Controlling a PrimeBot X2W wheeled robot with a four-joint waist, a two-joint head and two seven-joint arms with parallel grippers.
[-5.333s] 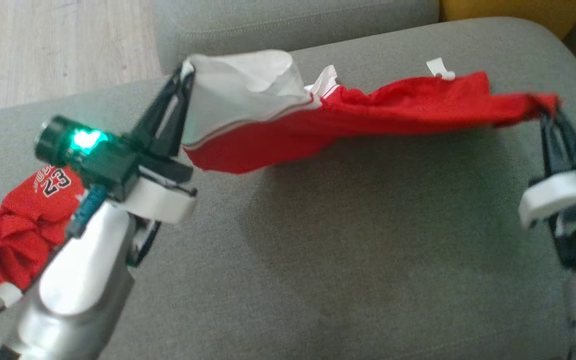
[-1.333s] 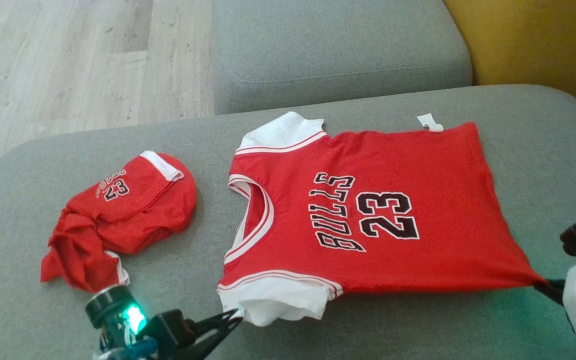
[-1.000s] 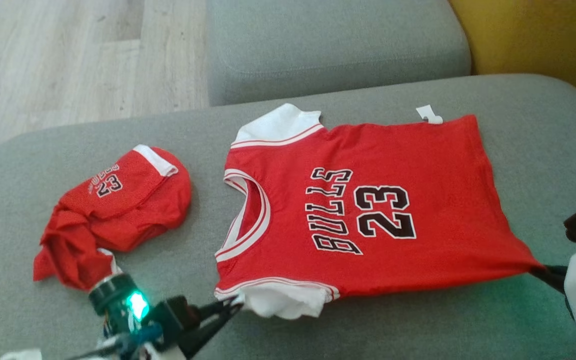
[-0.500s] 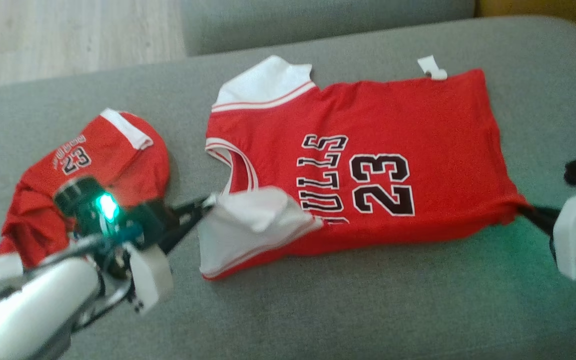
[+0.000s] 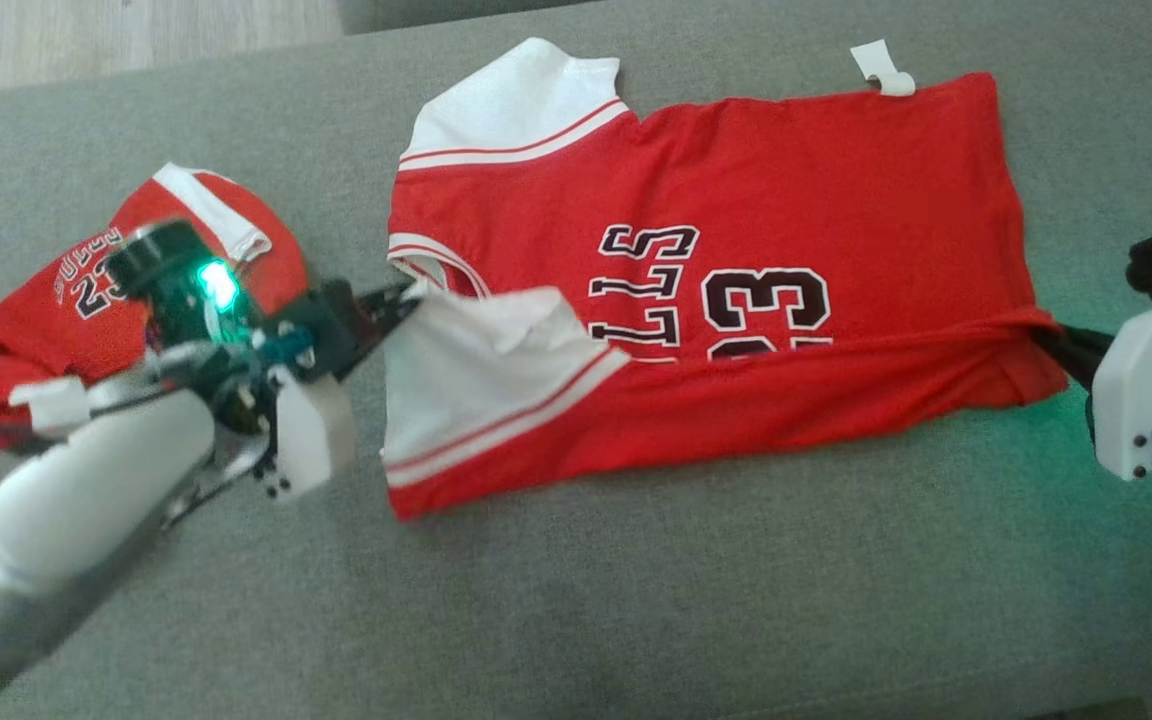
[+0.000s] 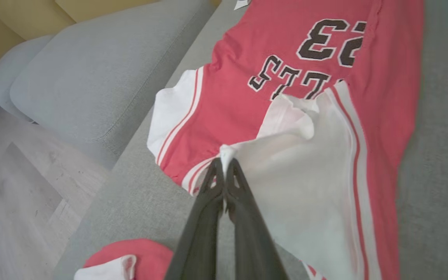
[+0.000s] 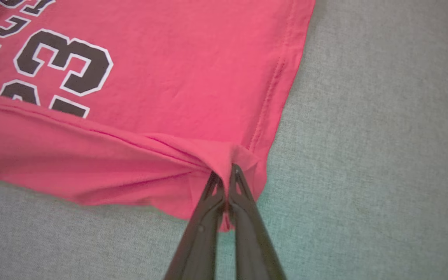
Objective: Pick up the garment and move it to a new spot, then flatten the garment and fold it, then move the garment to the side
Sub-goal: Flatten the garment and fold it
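On the grey sofa seat (image 5: 636,600), a red jersey (image 5: 816,160) lies front side up and mostly flat. Black "23" and lettering show.

- The jersey's near long edge is turned over onto the front and covers the lower part of the numbers and letters. The fold runs from the sleeve end to the hem end.
- Left gripper (image 5: 408,298): fingers pressed together, pinching the corner of the near white sleeve (image 5: 476,380). The sleeve is lifted and laid back over the chest, just beside the neckline. In the left wrist view a sliver of white cloth pokes out past the tips.
- Right gripper (image 7: 226,171): fingers clamped on the red hem corner, with the cloth puckered around the tips. In the head view it sits at the right edge, and the hem corner is drawn toward it.
- The far sleeve (image 5: 511,105) lies flat on the seat.
- A small white tag (image 5: 881,72) sits at the far hem corner, touching the jersey's edge.
- A crumpled red bundle (image 5: 26,330) with a small "23" print and white trim lies on the seat. It is left of the jersey and apart from it, partly behind the left arm.
- A green light (image 5: 216,285) glows on the left wrist.
- A wooden floor (image 5: 86,40) shows beyond the seat's far edge.
- A grey back cushion (image 6: 91,77) shows in the left wrist view.
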